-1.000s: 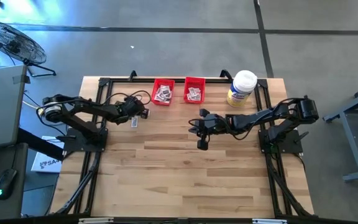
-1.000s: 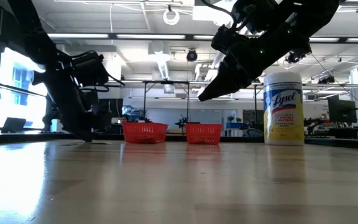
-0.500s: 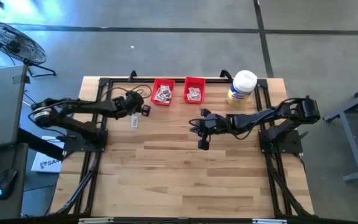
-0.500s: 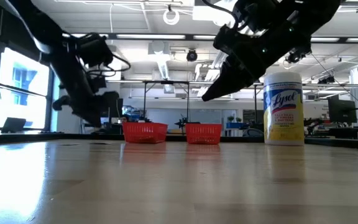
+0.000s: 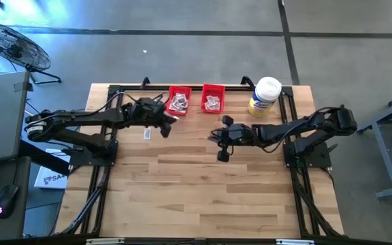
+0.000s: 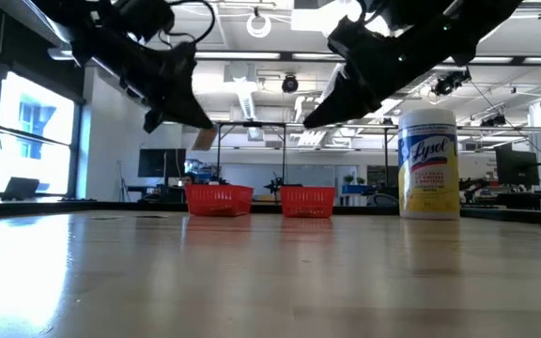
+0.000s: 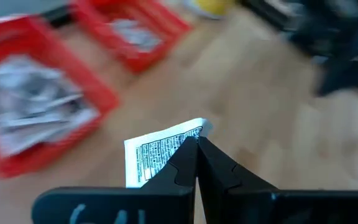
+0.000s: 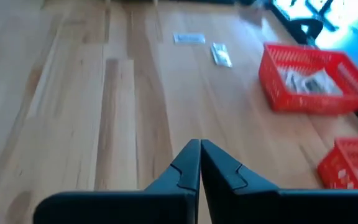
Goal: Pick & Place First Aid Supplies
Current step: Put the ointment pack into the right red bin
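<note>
My left gripper (image 5: 171,119) hangs high above the table beside the left red bin (image 5: 178,101), shut on a white printed packet (image 7: 157,152). In the low view the packet (image 6: 205,138) shows just below the fingers. Both the left bin and the right red bin (image 5: 213,99) hold more packets. One loose packet (image 5: 147,134) lies flat on the table near the left arm; in the right wrist view two packets (image 8: 188,37) (image 8: 221,55) lie on the wood. My right gripper (image 5: 211,136) hovers shut and empty over the table's middle. My left gripper pinches the packet by one end (image 7: 190,135) between its two fingertips (image 7: 185,155). The rest of the packet sticks out to one side of the fingers. It is lifted clear of the table, well above the bins' rims.
A large white-lidded jar with a yellow label (image 5: 264,95) stands at the far right, next to the right bin. A black frame runs along the table's far edge and sides. Bare wood (image 5: 203,197) fills the near half of the table.
My left gripper has risen from table height to well above the bins and moved toward the table's right, up to the left bin, with the packet lifted clear. My right gripper has risen a little, otherwise holding its place.
</note>
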`<state>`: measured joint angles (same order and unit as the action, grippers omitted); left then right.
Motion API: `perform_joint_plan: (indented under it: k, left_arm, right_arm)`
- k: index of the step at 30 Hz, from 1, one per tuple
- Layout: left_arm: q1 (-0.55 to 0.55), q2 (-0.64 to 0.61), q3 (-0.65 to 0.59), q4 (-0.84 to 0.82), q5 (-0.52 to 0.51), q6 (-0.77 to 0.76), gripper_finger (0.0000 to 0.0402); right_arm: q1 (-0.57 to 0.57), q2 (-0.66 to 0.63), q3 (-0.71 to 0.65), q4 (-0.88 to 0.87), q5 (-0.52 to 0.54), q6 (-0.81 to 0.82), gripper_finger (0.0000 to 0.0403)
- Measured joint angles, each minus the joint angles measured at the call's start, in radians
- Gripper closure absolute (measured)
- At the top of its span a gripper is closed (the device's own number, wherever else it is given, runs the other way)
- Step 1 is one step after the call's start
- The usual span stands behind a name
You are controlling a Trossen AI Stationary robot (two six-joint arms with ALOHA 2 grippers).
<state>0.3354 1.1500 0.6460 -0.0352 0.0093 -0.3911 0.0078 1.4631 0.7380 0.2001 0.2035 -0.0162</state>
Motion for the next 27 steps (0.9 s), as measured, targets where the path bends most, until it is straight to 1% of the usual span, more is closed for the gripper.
perform_joint_plan:
  k: [4,7,9,12,13,16,19,23,27]
  left_arm:
    - [-0.059,0.000,0.000,0.063,0.115,-0.005,0.0401]
    - [-0.109,0.000,0.000,0.124,0.175,-0.002,0.0401]
    - [-0.145,0.010,0.001,0.168,0.198,-0.002,0.0401]
    - [-0.190,0.014,0.001,0.202,0.220,-0.002,0.0401]
    - [-0.205,0.014,0.001,0.215,0.223,0.000,0.0401]
    - [-0.242,0.013,0.002,0.213,0.216,0.003,0.0401]
    - [-0.268,0.013,0.002,0.223,0.202,0.006,0.0401]
    - [-0.279,0.013,0.002,0.223,0.187,0.005,0.0401]
    - [-0.279,0.013,0.001,0.246,0.173,0.005,0.0401]
  right_arm:
    - [0.016,0.054,0.000,0.145,-0.055,-0.074,0.0371]
    - [0.035,0.117,0.000,0.296,-0.065,-0.149,0.0332]
    - [0.041,0.157,0.004,0.378,-0.036,-0.188,0.0300]
    - [0.046,0.196,0.043,0.409,0.043,-0.229,0.0257]
    - [0.046,0.206,0.064,0.411,0.053,-0.242,0.0245]
    - [0.045,0.226,0.115,0.388,0.027,-0.282,0.0218]
    - [0.046,0.250,0.164,0.356,-0.027,-0.318,0.0209]
    - [0.046,0.286,0.223,0.358,-0.134,-0.343,0.0217]
    - [0.045,0.324,0.259,0.357,-0.144,-0.332,0.0245]
